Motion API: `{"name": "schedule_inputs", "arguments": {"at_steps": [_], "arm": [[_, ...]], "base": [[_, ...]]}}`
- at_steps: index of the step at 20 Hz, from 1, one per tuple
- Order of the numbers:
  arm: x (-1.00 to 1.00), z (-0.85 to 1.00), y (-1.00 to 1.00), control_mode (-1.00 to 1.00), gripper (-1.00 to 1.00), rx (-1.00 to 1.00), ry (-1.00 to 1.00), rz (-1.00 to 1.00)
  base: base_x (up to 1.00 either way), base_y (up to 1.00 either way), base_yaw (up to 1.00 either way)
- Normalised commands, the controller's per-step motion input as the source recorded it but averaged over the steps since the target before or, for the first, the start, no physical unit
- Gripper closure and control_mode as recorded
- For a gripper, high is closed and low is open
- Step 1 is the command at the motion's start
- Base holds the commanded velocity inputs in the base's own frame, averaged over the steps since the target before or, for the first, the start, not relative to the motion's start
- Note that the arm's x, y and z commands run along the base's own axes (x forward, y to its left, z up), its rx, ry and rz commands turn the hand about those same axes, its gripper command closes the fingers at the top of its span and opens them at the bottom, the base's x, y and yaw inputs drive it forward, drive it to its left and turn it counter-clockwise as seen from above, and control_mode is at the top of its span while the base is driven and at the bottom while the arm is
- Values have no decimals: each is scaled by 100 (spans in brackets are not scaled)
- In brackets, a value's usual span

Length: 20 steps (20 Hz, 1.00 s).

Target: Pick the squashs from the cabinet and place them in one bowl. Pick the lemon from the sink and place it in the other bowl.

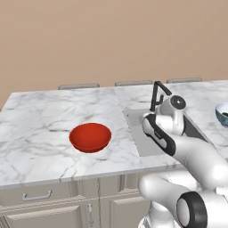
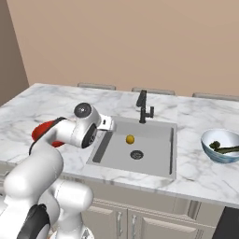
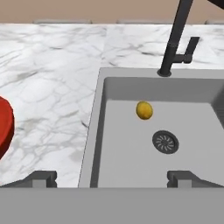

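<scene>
One lemon (image 2: 130, 139) lies on the grey floor of the sink (image 2: 112, 154), just up from the round drain (image 2: 137, 154) and apart from it; hand view shows the same lemon (image 3: 144, 110) between the drain (image 3: 165, 141) and the black faucet (image 3: 175, 39). Fingers (image 3: 43, 177) spread wide, released, grasping nothing; one tip sits over the marble counter (image 3: 48, 87), the other over the sink basin. Gripper hangs above the sink's left rim, the wrist (image 2: 86, 123) angled toward the basin. Red bowl (image 1: 90, 137) sits on the counter left of the sink, nothing visible inside. Pale blue-white bowl (image 2: 223, 145) sits on the counter right of the sink, with dark green squashs (image 2: 223, 149) in it; exact count cannot be told from this angle. Lemon and red bowl are well apart
</scene>
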Motion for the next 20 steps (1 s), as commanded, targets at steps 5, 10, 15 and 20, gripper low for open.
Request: {"name": "schedule_inputs", "arguments": {"at_steps": [5, 10, 15, 20], "arm": [[1, -20, -15, -100, -100, -2, 0, 0], [0, -11, -20, -100, -100, -1, 0, 0], [0, -5, -25, -100, -100, 0, 0, 0], [0, -8, -30, -100, -100, 0, 0, 0]], "base": [[0, 0, 0], [0, 0, 0], [0, 0, 0], [0, 0, 0]]}}
